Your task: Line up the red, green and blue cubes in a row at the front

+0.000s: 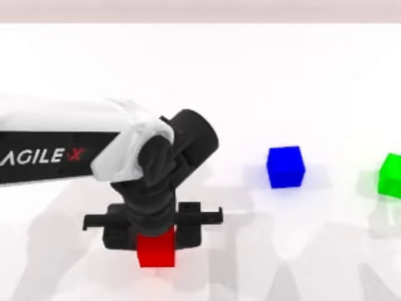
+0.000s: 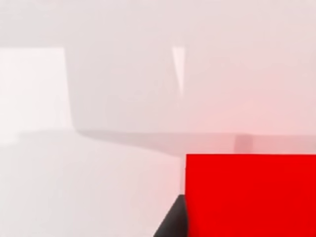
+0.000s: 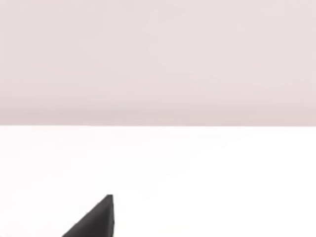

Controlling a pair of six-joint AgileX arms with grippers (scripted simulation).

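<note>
At the front left of the table, the red cube (image 1: 156, 252) sits between the fingers of my left gripper (image 1: 156, 237), which is shut on it. The left wrist view shows the same red cube (image 2: 252, 197) up close, with one dark fingertip (image 2: 175, 223) pressed against its side. Whether the cube rests on the table or hangs just above it I cannot tell. The blue cube (image 1: 286, 167) lies alone right of the middle. The green cube (image 1: 391, 175) lies at the right edge, partly cut off. My right arm is out of the top view; its wrist view shows only one fingertip (image 3: 98, 219) over bare table.
The white table (image 1: 250, 75) stretches back to a pale wall (image 1: 200, 9). The left arm's white body (image 1: 62, 147) reaches in from the left over the middle-left of the table.
</note>
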